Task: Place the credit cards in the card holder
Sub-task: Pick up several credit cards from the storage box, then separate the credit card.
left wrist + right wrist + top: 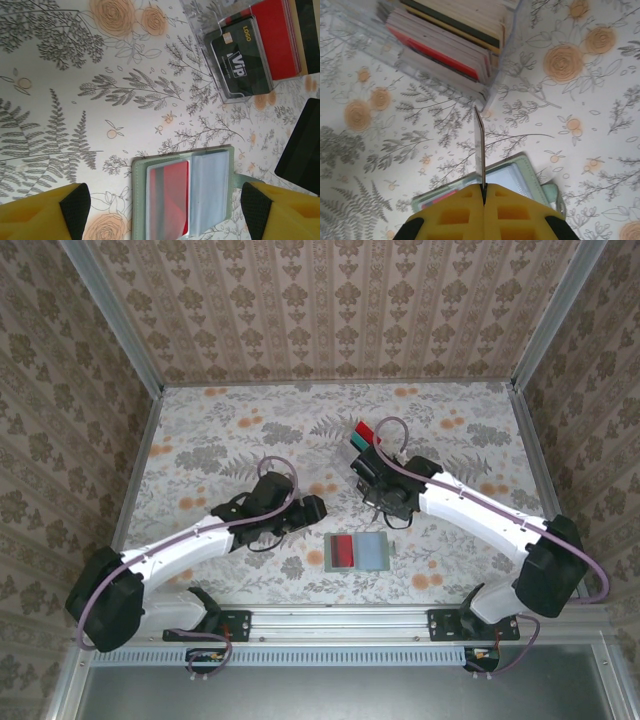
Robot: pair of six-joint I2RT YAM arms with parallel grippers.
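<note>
As R hand (483,188) pinches card (480,150) edge, holder (512,177) open

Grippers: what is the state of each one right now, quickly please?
Left gripper: open, holding nothing.
Right gripper: shut on a credit card, seen edge-on.

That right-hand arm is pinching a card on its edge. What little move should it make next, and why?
Probably bring the card to the open left gripper, to hand it over. The right gripper is shut on it, the holder lies open nearby, one pocket holds a red card, and the other looks empty.
</note>
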